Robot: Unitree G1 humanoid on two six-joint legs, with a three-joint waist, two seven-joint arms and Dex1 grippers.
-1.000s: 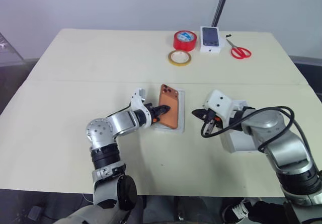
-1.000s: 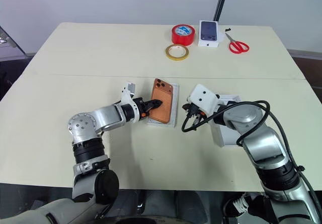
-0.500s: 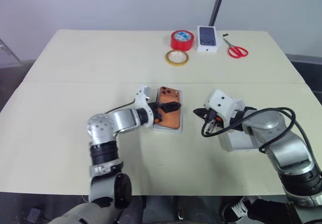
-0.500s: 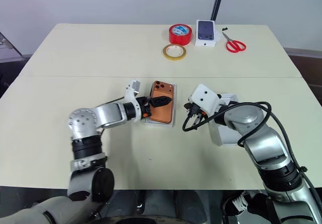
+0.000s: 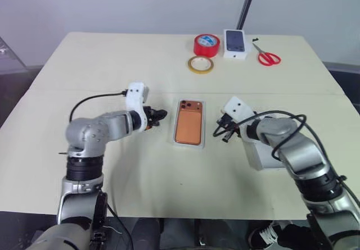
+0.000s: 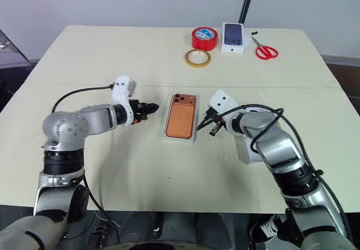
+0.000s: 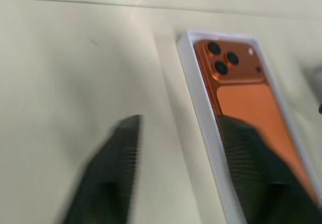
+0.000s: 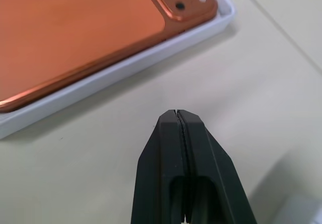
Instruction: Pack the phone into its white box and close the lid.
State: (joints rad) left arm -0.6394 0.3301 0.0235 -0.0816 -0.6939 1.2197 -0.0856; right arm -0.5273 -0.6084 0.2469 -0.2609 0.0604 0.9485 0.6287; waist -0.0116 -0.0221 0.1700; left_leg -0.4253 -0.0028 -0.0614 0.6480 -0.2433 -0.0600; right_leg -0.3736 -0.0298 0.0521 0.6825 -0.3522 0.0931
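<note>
The phone (image 5: 188, 123) lay back-up inside the white box (image 5: 203, 127), camera bump toward the far side of the table (image 5: 112, 64), seated flat as far as could be judged. That half of the job looked done. The lid (image 5: 264, 155) sat well off to the right, largely hidden under the right forearm, so the closing step was not yet done.

The right gripper (image 8: 182, 133) hovered just beside the box's right edge, fingers pressed tight together, empty. The left gripper (image 7: 176, 133) hung to the left of the box, apart from it, fingers spread with nothing between them.

The risks from there: the right gripper sat low and close, so a sideways sweep toward the phone could have clipped the thin rim and skated the box across the smooth table. With fingers shut it could not grasp the lid until it opened. The lid fits closely over the box, so a skewed placement could have jammed on a corner. The tape rolls (image 5: 206, 44), scissors (image 5: 268, 55) and printed carton (image 5: 235, 42) stood well clear.
</note>
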